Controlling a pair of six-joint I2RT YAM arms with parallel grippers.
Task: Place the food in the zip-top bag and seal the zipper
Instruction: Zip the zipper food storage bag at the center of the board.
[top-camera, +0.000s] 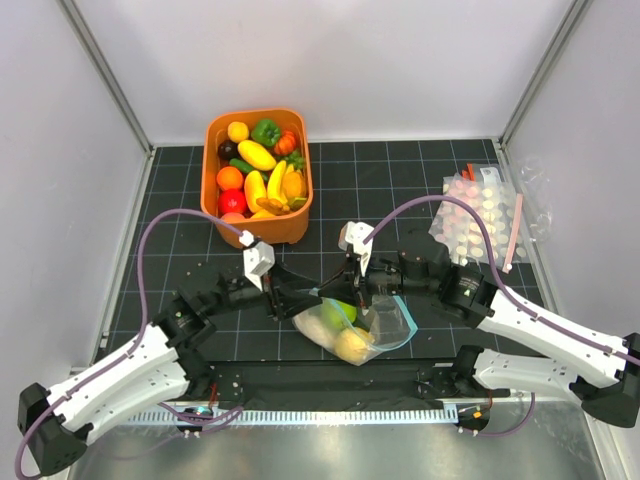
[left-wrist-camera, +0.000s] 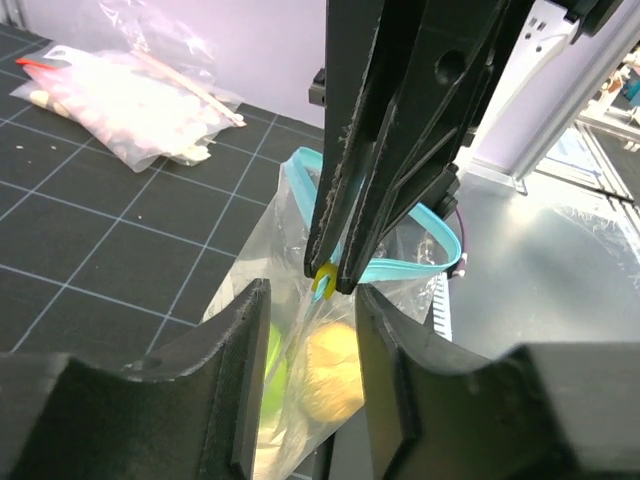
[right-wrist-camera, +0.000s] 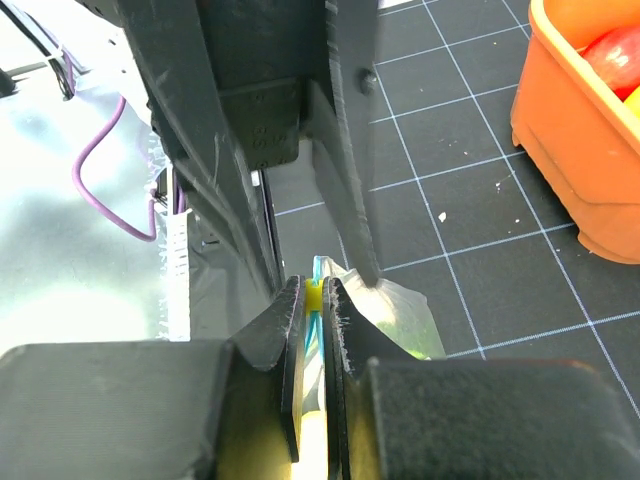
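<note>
The clear zip-top bag (top-camera: 385, 325) lies at the table's near middle. Inside it are a green fruit (top-camera: 338, 312), a yellow lemon (top-camera: 352, 345) and a pale piece (top-camera: 317, 328). The teal zipper (left-wrist-camera: 405, 266) runs along its upper edge and is bowed open on the right side. My right gripper (right-wrist-camera: 312, 292) is shut on the small yellow slider (left-wrist-camera: 324, 280) at the zipper's left end. My left gripper (left-wrist-camera: 310, 300) is open, with its fingers on either side of the bag just below the slider. The lemon (left-wrist-camera: 335, 375) shows through the plastic between them.
An orange basket (top-camera: 296, 228) with several more toy fruits and vegetables stands at the back left, and its corner shows in the right wrist view (right-wrist-camera: 570, 150). Crinkled pink-dotted packs (top-camera: 480, 215) lie at the back right. A metal ledge runs along the near edge.
</note>
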